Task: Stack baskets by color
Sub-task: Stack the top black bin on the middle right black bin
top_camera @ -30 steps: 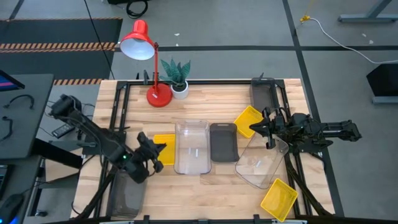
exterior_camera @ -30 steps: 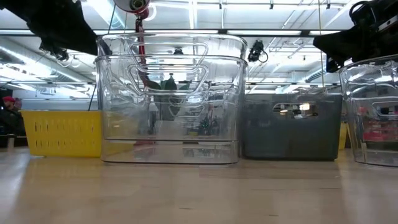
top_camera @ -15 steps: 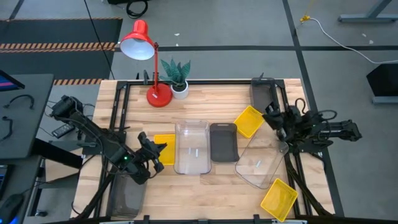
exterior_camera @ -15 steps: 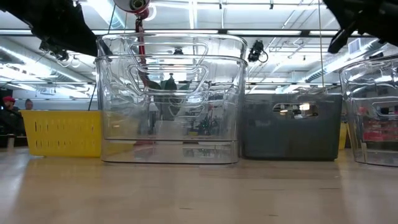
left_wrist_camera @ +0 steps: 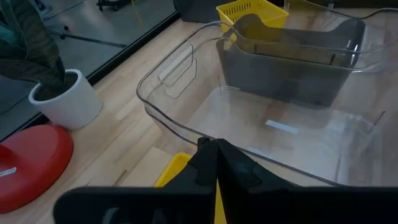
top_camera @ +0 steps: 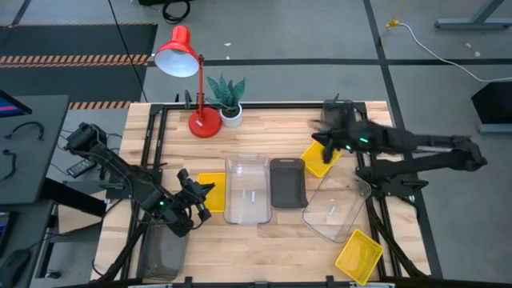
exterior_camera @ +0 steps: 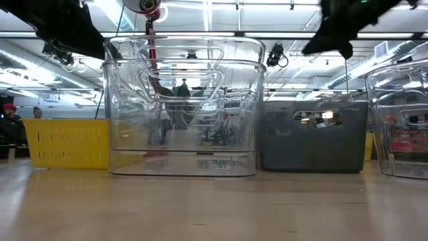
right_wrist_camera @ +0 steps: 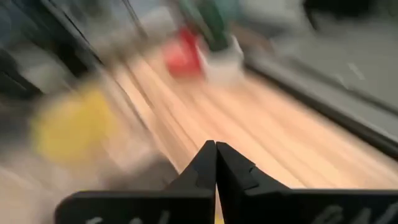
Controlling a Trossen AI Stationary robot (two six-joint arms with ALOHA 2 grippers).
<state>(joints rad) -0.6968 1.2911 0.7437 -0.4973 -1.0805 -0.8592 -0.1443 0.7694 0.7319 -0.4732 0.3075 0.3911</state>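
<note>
A lab or workshop: grey concrete floor (top_camera: 320, 40) with striped hazard tape (top_camera: 76, 60), long ceiling strip lights (exterior_camera: 207, 13), wooden workbench (top_camera: 272, 128).

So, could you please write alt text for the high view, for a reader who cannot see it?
Seen from above, the right pincer, shut, reaches over a yellow basket, while the left pincer, shut, is at another yellow basket. Between them on the wooden table stand a clear basket and a grey basket.
</note>
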